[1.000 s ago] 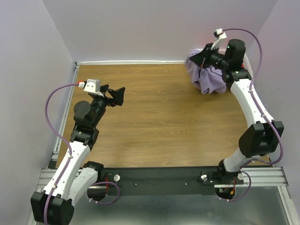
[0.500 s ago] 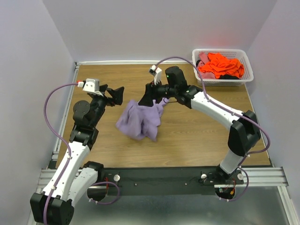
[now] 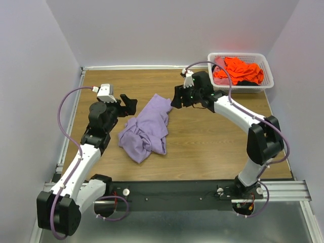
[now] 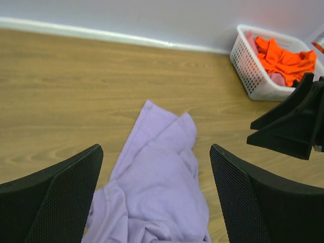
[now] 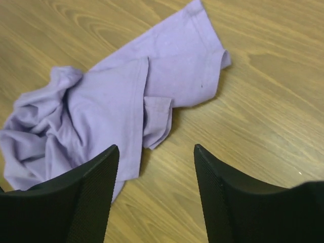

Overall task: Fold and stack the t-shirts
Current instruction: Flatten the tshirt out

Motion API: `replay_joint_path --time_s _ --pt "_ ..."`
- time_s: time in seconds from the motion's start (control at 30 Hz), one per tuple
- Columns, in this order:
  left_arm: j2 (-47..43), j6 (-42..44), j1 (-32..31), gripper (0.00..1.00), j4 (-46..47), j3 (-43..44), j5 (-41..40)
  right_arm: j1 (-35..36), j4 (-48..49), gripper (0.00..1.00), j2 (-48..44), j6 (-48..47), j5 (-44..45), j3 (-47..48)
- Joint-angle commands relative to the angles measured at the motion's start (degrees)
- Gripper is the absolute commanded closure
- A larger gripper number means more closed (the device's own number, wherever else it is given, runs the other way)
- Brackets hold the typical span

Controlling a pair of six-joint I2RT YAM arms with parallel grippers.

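Centrally, lavender t-shirt (image 3: pixel 146 129) lay crumpled on the wooden table (image 3: pixel 202 136), one end spread flat toward the far side. Left gripper (image 3: pixel 129 104) hovered just left of it, jaws wide, nothing between. Right gripper (image 3: pixel 176 99) hung near the shirt's far end, jaws apart, empty. Orange t-shirt (image 3: pixel 238 70) and pink t-shirt (image 3: pixel 218 62) sat heaped in the white basket (image 3: pixel 243 88) at the far right corner

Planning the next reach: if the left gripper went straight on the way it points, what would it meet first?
Most likely the far wall, passing over the lavender t-shirt, lying crumpled on the table ahead of and below the left gripper, whose jaws stand open; exact depth is unclear.
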Motion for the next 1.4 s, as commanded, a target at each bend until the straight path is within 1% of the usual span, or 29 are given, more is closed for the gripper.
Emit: replay_joint_path --time_s 0.0,0.03,0.07,0.1,0.17,0.27,0.3,0.37,0.4,0.43,0.53,0.67,0.77,0.8,0.9,0.93,1.0,1.03,1.07,1.1,1.13,1.17,1.2,1.23,1.27,1.33,1.37 --pt "4.2 -5.6 0.1 0.06 -3.1 -0.9 2.4 0.5 -2.0 0.34 7.0 -0.4 -4.0 2.5" --pt "5.6 -6.1 -0.1 0.06 -4.6 -0.5 3.1 0.4 -1.8 0.36 8.7 0.0 -4.5 3.3" --pt "8.4 -6.9 -0.6 0.07 -5.5 -0.1 3.5 0.4 -1.8 0.36 10.3 1.0 -5.6 5.6" --pt "9.7 -7.1 -0.8 0.06 -7.5 0.1 3.8 0.3 -1.8 0.36 13.9 1.4 -6.1 6.6" --pt "12.7 -7.6 -1.8 0.06 -9.3 0.4 3.3 -0.1 -1.2 0.36 17.0 3.4 -7.0 9.1" --pt "14.9 -8.3 -2.1 0.06 -13.4 0.7 0.5 -0.3 -0.3 0.33 21.7 5.9 -7.4 11.3" --pt "15.5 -8.6 -2.1 0.06 -14.5 0.6 -1.9 -0.3 -0.3 0.29 23.1 6.3 -7.3 11.7" --pt "17.2 -9.0 -2.2 0.06 -18.5 1.2 -4.1 -0.4 0.3 0.27 24.5 7.4 -7.4 12.2" --pt "17.7 -9.3 -2.2 0.06 -19.9 1.5 -7.4 -0.4 0.4 0.27 25.2 7.6 -7.4 12.6" --pt "18.2 -9.9 -2.1 0.06 -21.7 1.6 -8.4 -0.4 0.7 0.26 26.6 7.8 -7.3 12.9" --pt "20.3 -10.2 -2.1 0.06 -22.5 1.2 -9.0 -0.4 0.8 0.26 28.7 8.9 -7.4 14.3" --pt "21.9 -10.8 -2.1 0.06 -20.4 -0.6 -7.7 -0.5 2.2 0.25 31.4 10.4 -8.2 16.1" --pt "25.2 -10.4 -2.1 0.06 -19.2 -1.2 -6.9 -0.4 3.7 0.26 33.6 11.7 -8.6 16.9" --pt "26.1 -10.2 -2.1 0.06 -18.9 -1.2 -6.8 -0.4 3.8 0.27 34.0 11.8 -8.5 17.1" --pt "29.2 -10.0 -2.1 0.06 -17.2 -1.5 -6.6 -0.4 4.4 0.40 34.6 12.0 -7.7 17.6" --pt "30.6 -10.1 -2.1 0.06 -16.4 -1.5 -7.6 -0.3 4.4 0.52 34.7 11.5 -7.6 17.4" --pt "32.4 -10.1 -2.1 0.13 -15.7 -1.1 -8.1 -0.4 4.4 0.66 34.1 10.9 -7.4 16.5" --pt "33.3 -10.1 -2.1 0.20 -15.5 -0.1 -8.3 -0.4 4.4 0.80 32.4 10.5 -6.7 15.8" --pt "35.1 -10.1 -2.1 0.29 -15.1 0.4 -8.1 -0.5 4.4 0.86 31.3 10.0 -5.8 14.8" --pt "35.8 -10.1 -2.1 0.53 -14.9 1.0 -8.0 -0.6 4.5 0.90 29.9 9.2 -3.2 12.7" --pt "36.6 -10.0 -2.1 0.64 -14.5 2.5 -8.1 -1.0 4.4 0.99 27.0 8.9 -1.7 11.4" --pt "37.9 -9.9 -2.1 0.73 -14.5 3.3 -8.4 -1.4 4.3 1.00 25.0 8.6 -0.4 10.1" --pt "38.6 -9.6 -2.1 0.89 -14.7 4.4 -8.9 -1.8 4.3 0.99 23.4 8.0 1.9 8.9" --pt "39.2 -8.9 -2.1 0.95 -15.6 5.5 -9.3 -2.8 4.4 1.00 21.9 7.8 2.9 6.0" --pt "40.2 -8.4 -1.9 1.00 -16.2 8.2 -9.8 -3.3 4.3 1.00 18.1 7.7 5.4 4.5" --pt "40.7 -6.8 -1.4 1.00 -17.2 10.7 -11.3 -5.0 4.3 1.00 14.0 7.7 8.3 0.9" --pt "40.7 -6.0 -1.2 1.00 -17.4 13.0 -12.0 -5.7 4.3 1.00 12.1 7.8 9.7 -2.5"
